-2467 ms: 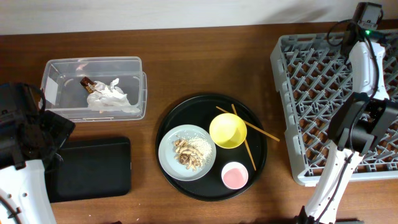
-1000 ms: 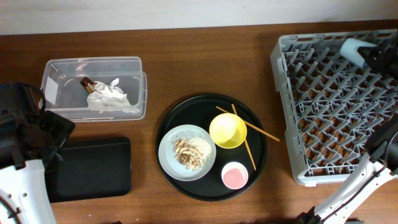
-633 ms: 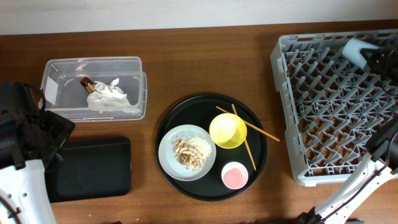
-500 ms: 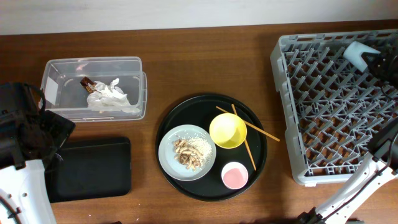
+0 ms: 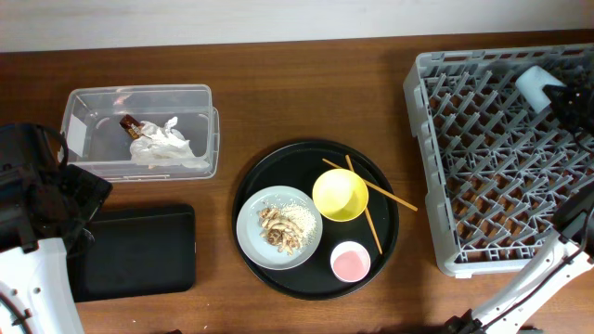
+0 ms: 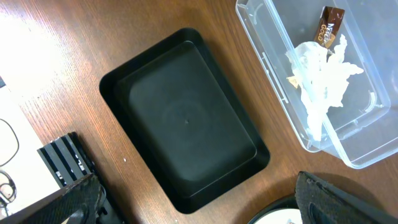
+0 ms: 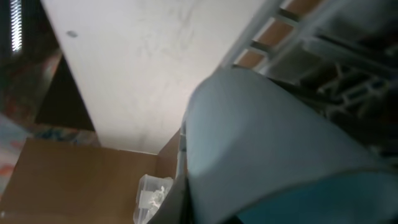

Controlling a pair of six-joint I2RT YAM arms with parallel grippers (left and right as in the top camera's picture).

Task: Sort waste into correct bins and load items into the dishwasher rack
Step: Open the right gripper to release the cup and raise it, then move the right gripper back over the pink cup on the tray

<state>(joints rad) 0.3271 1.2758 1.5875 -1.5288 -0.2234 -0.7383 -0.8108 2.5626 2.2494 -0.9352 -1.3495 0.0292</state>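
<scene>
Bare table [image 5: 306,83] lies open at twelve o'clock of the round black tray [image 5: 278,172]. The dishwasher rack [image 5: 483,167] blocks three o'clock, the right gripper [image 5: 548,90] with the small blue cup [image 5: 531,82] over its far corner. Clear tub [image 5: 212,139] at ten, shallow black tray [image 5: 139,246] at eight

Black tray [image 6: 186,118] lies beside the clear tub [image 6: 273,37] holding crumpled white paper [image 6: 320,68] and wrapper [image 6: 328,25]

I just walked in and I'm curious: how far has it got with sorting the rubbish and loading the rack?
Done: the crumpled paper and wrapper lie in the clear tub. In hand: the blue cup is at the tip of the right tool, at the far corner of the rack; whether it is released I cannot tell. Left: the food scraps on the plate, then the plate, yellow bowl, pink cup and chopsticks.
</scene>
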